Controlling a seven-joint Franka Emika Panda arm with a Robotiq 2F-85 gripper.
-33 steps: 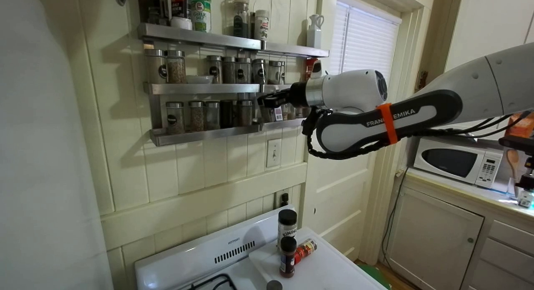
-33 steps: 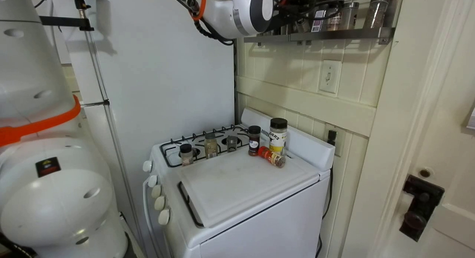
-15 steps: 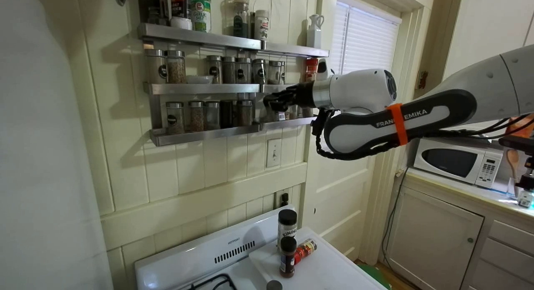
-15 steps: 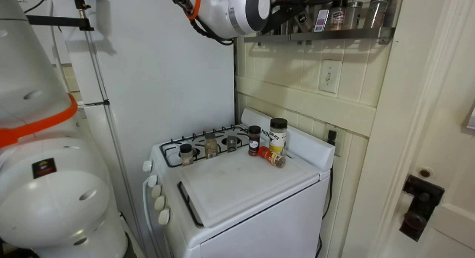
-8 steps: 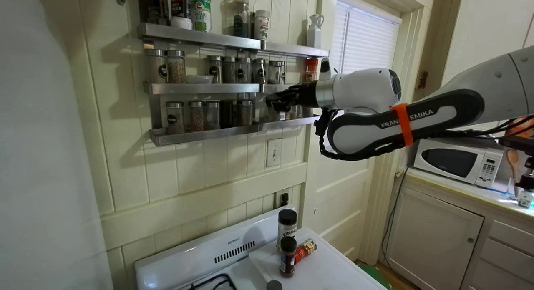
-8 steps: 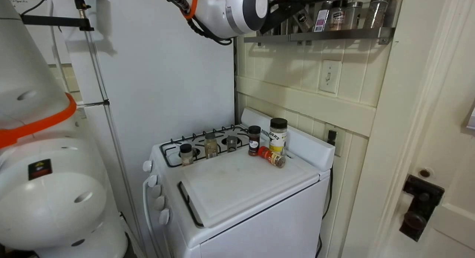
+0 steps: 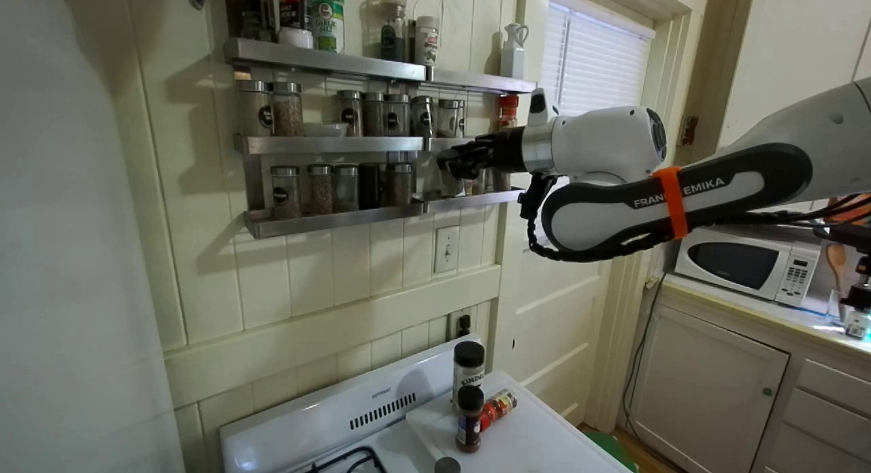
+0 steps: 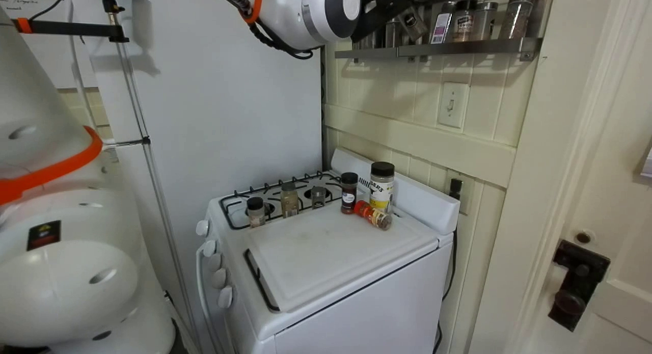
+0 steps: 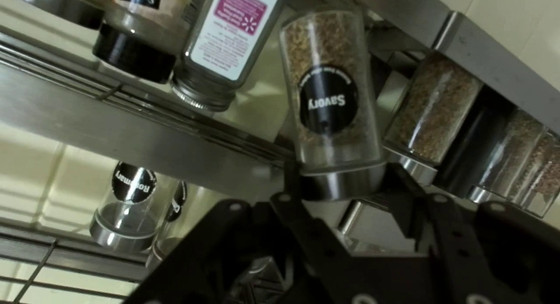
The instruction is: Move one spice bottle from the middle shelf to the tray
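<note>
W/ pincer (image 9: 345,183) clamped on a metal lid (image 9: 337,188), holding a Savory spice jar (image 9: 328,98) base-down w/ long axis off vertical, below the middle shelf (image 7: 333,145) & just over btm. tier (image 7: 469,202); clear of its rail (image 8: 479,47) or not, hard to tell. Next, prob. backing out, then lowering to the white surface (image 8: 326,262) on the stove (image 8: 367,303), presumably the tray, well below.

I am in a kitchen: I see a gas stove (image 8: 367,308), a microwave (image 7: 731,262) on a counter (image 7: 820,327), and garlic salt (image 7: 328,24).
</note>
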